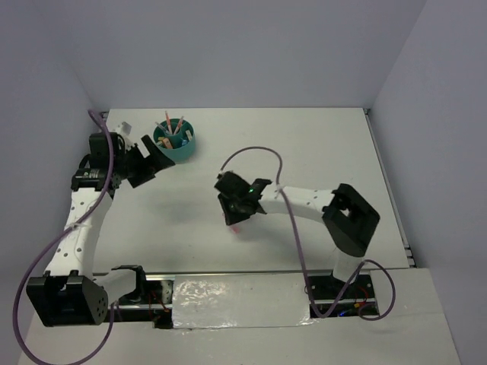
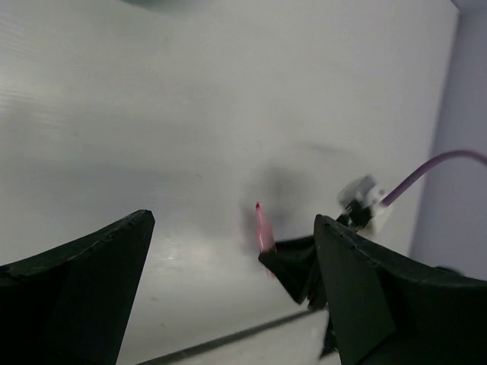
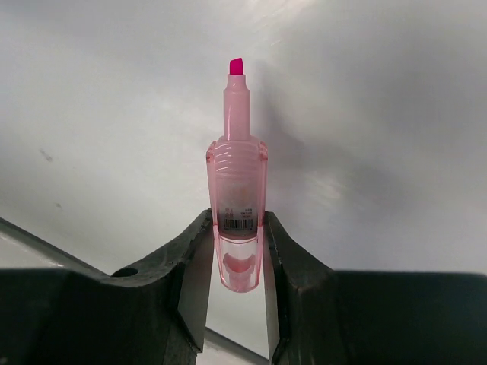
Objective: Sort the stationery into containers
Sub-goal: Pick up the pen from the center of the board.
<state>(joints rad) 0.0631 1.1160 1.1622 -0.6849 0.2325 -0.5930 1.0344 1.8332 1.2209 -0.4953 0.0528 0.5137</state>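
Right claw (image 3: 237, 228): pinching pink marker (image 3: 237, 171) by its base; frame centre
Left claw (image 2: 232, 220): spread; near teal organiser (image 1: 185, 151), upper left

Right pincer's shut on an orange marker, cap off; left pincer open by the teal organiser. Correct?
No. The marker in the right pincer is pink, not orange; the right wrist view shows it. Cap off, left pincer open by the organiser: all correct.

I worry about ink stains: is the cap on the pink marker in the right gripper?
No, the pink marker in the right gripper shows its bare magenta tip.
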